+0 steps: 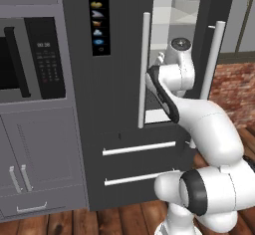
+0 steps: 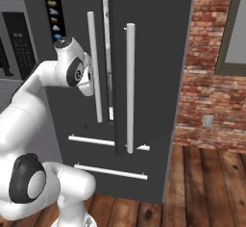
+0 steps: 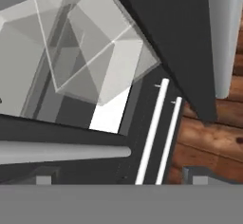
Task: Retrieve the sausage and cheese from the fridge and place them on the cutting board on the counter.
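Observation:
The dark-grey fridge (image 1: 119, 79) fills the middle of the left base view, and its right door (image 2: 153, 53) stands ajar. My arm's wrist (image 1: 180, 55) reaches up to the gap between the two doors. In the hand view my gripper (image 3: 122, 176) is open, its fingertips (image 3: 45, 178) far apart with nothing between them. It looks into the lit fridge interior, at clear shelves and bins (image 3: 80, 42). The left door's bar handle (image 3: 61, 152) lies just ahead of the fingers. The sausage, the cheese, the cutting board and the counter are out of view.
The open door's long handle (image 2: 129, 86) hangs to the right of my hand. Two drawer handles (image 1: 139, 148) sit below the doors. A grey cabinet with a black-panelled oven (image 1: 30, 59) stands to the left. A brick wall (image 2: 211, 77) and wooden floor (image 2: 206, 182) lie to the right.

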{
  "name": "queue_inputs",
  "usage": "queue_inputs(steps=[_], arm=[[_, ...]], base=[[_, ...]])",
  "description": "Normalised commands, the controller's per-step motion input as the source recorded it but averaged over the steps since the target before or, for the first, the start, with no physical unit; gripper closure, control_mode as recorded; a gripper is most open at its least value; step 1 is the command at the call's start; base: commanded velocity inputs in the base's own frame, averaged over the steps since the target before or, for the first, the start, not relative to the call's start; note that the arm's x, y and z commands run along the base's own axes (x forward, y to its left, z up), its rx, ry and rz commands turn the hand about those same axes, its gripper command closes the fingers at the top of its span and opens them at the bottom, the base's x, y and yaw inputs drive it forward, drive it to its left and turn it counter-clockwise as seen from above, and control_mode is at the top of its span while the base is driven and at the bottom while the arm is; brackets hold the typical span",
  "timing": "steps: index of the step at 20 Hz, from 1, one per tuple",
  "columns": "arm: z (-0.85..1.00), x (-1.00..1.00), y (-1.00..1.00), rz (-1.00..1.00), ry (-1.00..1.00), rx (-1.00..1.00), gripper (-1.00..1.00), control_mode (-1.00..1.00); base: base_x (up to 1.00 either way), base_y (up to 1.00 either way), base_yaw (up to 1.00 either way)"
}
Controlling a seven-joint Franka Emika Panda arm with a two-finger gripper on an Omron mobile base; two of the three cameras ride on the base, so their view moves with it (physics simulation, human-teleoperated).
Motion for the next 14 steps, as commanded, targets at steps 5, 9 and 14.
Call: queue_inputs(steps=[5, 9, 14], arm=[[0.16, 0.13, -0.34, -0.10, -0.08, 0.15, -1.00, -1.00], [0.09, 0.19, -0.31, -0.30, -0.08, 0.02, -1.00, -1.00], [0.09, 0.10, -0.46, -0.33, 0.00, 0.03, -1.00, -1.00]], base=[[0.00, 0.00, 0.00], [0.00, 0.00, 0.00], [0.00, 0.00, 0.00]])
